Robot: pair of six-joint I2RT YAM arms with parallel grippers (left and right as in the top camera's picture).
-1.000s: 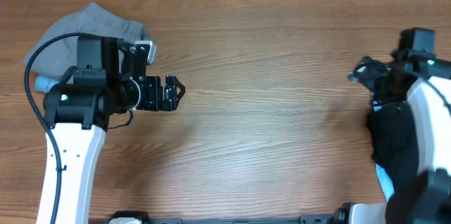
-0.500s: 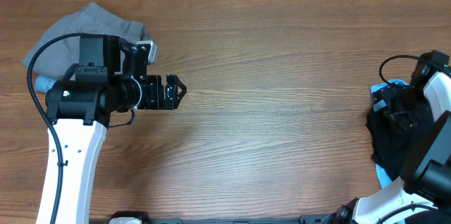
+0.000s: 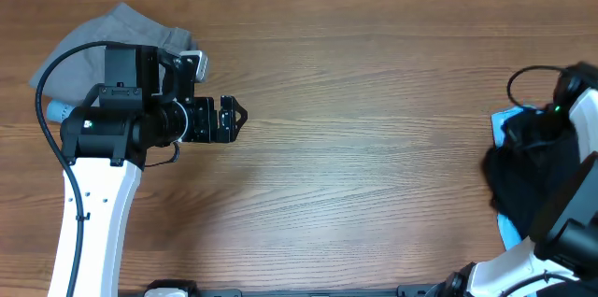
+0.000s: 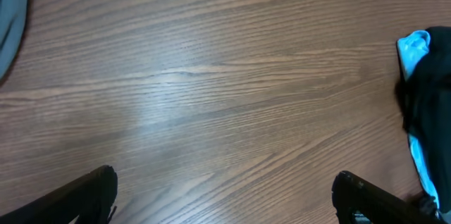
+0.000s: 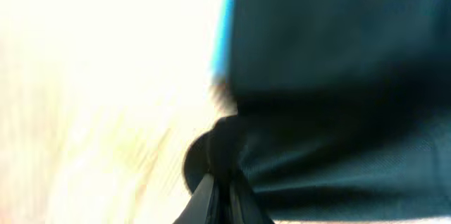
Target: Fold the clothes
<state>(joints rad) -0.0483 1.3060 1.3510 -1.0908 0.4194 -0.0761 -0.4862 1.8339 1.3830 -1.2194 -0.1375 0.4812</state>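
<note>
While right pincer [image 5: 222, 192] looks pinched shut on black trousers [image 3: 519, 174], heaped at 3 o'clock edge of tabletop [image 3: 374, 101], left pincer [image 3: 229, 121] hangs wide, empty. Risk: blue T-shirt [image 3: 499, 121] beneath snags, drags along on the lift

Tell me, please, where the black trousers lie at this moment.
In the overhead view the black trousers are bunched at the right edge of the table, on top of a light-blue garment, far from the grey garment at the left.
</note>
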